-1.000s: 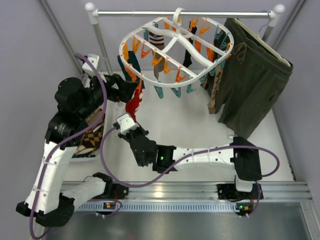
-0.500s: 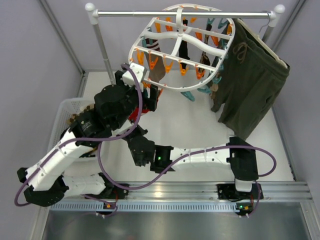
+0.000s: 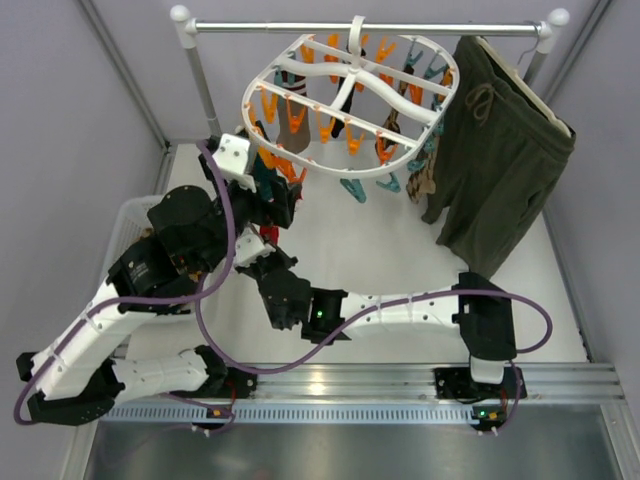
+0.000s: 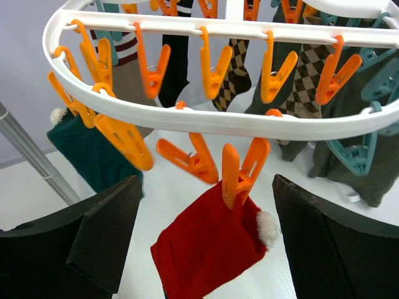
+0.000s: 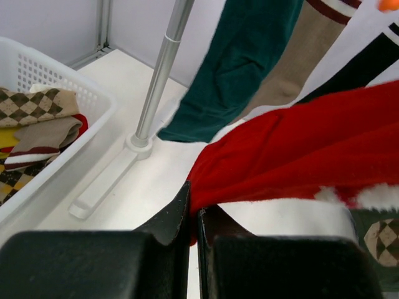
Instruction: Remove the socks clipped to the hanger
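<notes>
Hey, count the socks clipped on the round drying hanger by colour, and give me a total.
red sock: 1
teal sock: 1
tan sock with striped cuff: 1
black sock: 1
brown argyle socks: 2
Total: 6, as far as the left wrist view shows.

place: robot lab cell | evidence: grey enclosure walls (image 3: 60, 110), aluminium mounting rail (image 3: 400, 382)
</notes>
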`<action>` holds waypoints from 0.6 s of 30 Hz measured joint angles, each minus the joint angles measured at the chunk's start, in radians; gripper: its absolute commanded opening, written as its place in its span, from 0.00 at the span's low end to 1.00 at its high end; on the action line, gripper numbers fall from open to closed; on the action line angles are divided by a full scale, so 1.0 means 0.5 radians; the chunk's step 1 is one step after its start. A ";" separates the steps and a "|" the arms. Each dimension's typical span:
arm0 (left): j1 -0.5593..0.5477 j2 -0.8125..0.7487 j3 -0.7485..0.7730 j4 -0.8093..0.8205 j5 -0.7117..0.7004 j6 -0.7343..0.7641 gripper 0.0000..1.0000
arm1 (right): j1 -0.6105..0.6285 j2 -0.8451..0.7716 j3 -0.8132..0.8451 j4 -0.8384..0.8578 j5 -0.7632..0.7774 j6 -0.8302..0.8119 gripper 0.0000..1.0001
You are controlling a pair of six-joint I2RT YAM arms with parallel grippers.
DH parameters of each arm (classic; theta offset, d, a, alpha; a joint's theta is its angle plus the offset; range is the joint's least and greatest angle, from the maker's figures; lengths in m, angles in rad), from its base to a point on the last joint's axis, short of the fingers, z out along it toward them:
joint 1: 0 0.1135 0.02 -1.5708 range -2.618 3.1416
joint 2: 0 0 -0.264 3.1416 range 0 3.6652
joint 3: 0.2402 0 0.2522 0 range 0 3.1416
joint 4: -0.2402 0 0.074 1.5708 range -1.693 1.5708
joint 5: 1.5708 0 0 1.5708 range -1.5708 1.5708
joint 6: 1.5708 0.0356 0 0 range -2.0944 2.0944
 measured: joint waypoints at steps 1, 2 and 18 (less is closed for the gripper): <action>0.000 -0.020 -0.010 -0.001 0.028 -0.009 0.89 | -0.006 0.000 0.000 -0.001 -0.001 -0.001 0.00; 0.000 -0.037 -0.014 -0.001 0.042 -0.018 0.89 | -0.011 0.000 0.000 -0.004 -0.002 -0.002 0.00; -0.009 0.111 0.047 0.002 0.011 -0.016 0.83 | -0.034 0.002 0.015 -0.017 -0.075 -0.033 0.00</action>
